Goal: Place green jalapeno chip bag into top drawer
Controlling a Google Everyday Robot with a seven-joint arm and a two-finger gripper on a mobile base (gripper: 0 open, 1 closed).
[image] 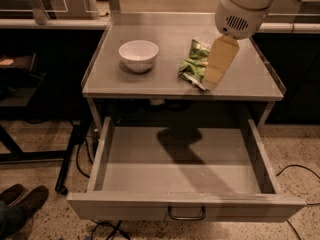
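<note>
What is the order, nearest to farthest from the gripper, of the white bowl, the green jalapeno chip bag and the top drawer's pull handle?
1. green jalapeno chip bag: on the tabletop, right beside the gripper, which hangs over the table's right part.
2. white bowl: farther left on the tabletop.
3. pull handle: on the open top drawer front, lowest in view.

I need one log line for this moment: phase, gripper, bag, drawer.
phase: pre-grasp | gripper: over right edge of green jalapeno chip bag on tabletop | top drawer: open, bag not inside | white bowl: left of bag
</note>
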